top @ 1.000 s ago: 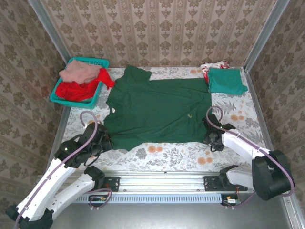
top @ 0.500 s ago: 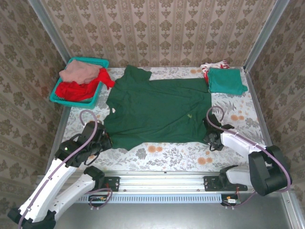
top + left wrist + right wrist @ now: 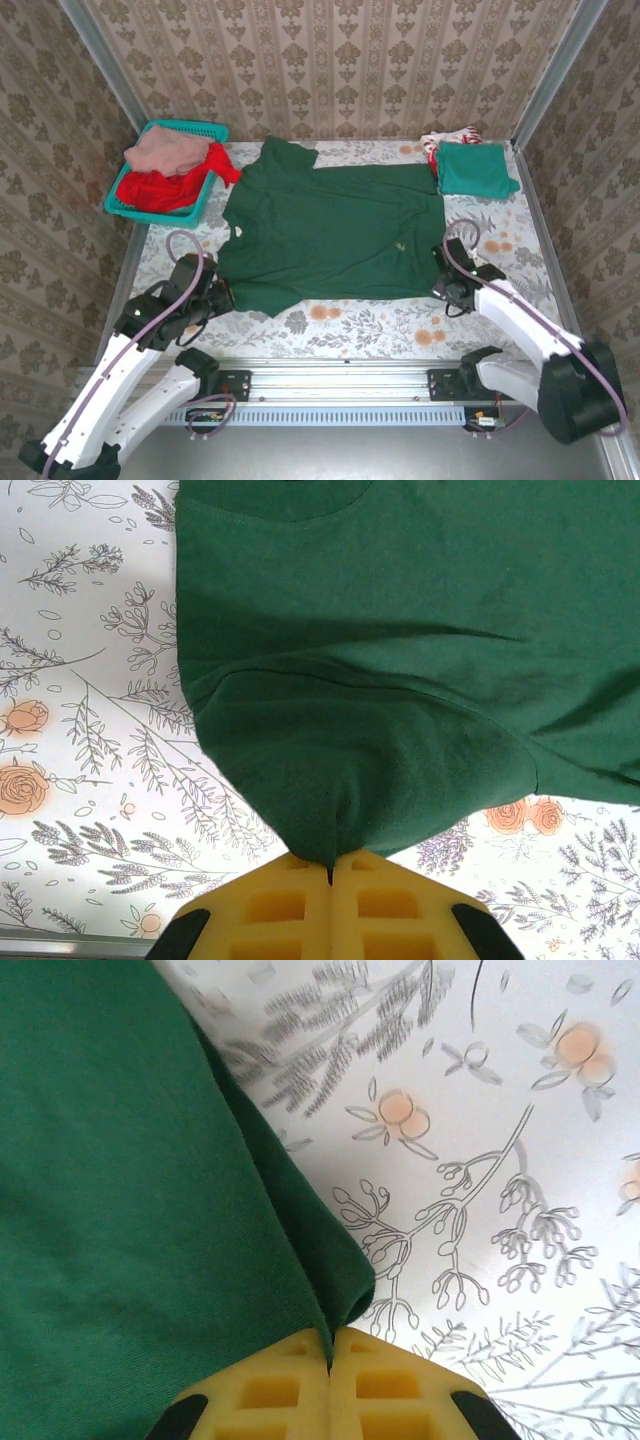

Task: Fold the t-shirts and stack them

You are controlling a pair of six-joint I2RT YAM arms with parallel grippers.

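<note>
The large dark green t-shirt [image 3: 335,232] lies spread across the middle of the floral table, collar to the left. My left gripper [image 3: 222,296] is shut on its near left corner, the sleeve cloth [image 3: 350,770] pinched between the yellow pads [image 3: 275,905]. My right gripper [image 3: 447,288] is shut on the near right hem corner [image 3: 345,1280], which folds over into the yellow pads [image 3: 385,1385]. A folded teal-green tee [image 3: 474,169] lies at the back right on a white-red one [image 3: 448,138]. Red [image 3: 165,190] and dusty pink [image 3: 167,152] tees sit in the basket.
The teal mesh basket [image 3: 205,205] stands at the back left. Patterned walls close in the table [image 3: 370,320] on three sides, and a metal rail [image 3: 340,385] runs along the near edge between the arm bases.
The right gripper has shifted slightly right and up with the hem corner. The left gripper holds about the same spot.
</note>
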